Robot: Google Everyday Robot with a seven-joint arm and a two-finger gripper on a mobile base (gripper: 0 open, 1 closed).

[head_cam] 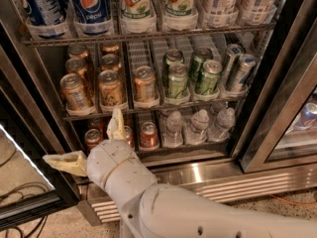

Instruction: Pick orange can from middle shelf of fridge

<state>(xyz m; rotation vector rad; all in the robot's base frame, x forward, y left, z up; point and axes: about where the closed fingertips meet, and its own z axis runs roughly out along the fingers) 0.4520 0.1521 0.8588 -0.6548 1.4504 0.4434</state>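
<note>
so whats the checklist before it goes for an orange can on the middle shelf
1. Stainless steel fridge front open, shelves exposed: ok.
2. Orange-gold aluminium cans upright on the wire middle shelf: ok, front ones in the left lanes, for example.
3. Nothing standing in front of those front cans: ok.
4. Pincer open and empty: ok, fingers spread wide.
5. Pincer level with the middle shelf: not ok, it sits below the front rail, in front of the small red cans on the lower rack.
6. Aimed away from the green cans: ok, they stand further right.
</note>
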